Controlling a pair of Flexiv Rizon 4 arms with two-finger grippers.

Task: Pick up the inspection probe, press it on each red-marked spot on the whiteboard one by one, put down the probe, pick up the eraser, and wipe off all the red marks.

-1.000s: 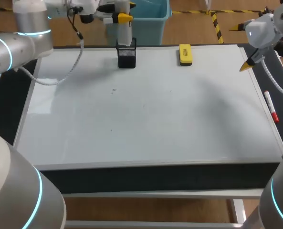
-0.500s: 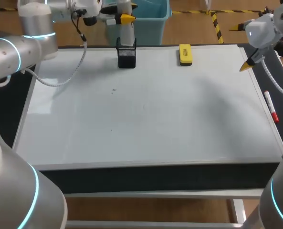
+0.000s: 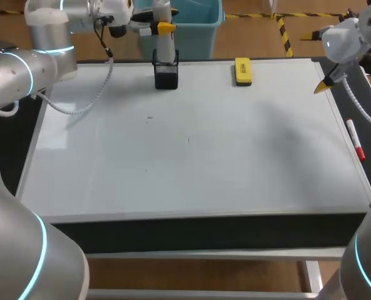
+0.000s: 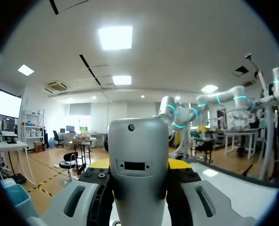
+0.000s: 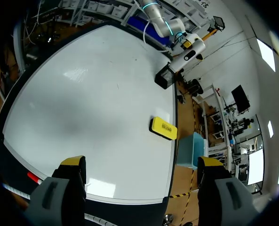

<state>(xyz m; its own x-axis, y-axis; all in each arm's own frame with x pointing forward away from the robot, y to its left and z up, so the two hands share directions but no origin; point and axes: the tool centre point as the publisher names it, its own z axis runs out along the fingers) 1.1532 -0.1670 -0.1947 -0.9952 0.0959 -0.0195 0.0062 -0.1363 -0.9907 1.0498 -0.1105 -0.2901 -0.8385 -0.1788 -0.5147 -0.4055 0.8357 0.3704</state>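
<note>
The inspection probe [image 3: 165, 45] is grasped by the left gripper [image 3: 161, 26], which is clenched on its white body. It is held upright at 12 o'clock of the whiteboard [image 3: 235, 156], with its lower end at the open top of the black mesh holder [image 3: 166, 75]. The yellow eraser [image 3: 243, 70] is laid flat at 1 o'clock, apart from the holder. A red-capped marker [image 3: 355, 140] is seen at 3 o'clock, just off the board's edge. The right gripper [image 3: 317, 60] is held above the 2 o'clock corner, its fingers released and spread wide.

In the left wrist view the board ahead is blocked by the probe, and only there is its dark slot shown. In the right wrist view the board, eraser and holder are seen ahead of the spread fingers.
</note>
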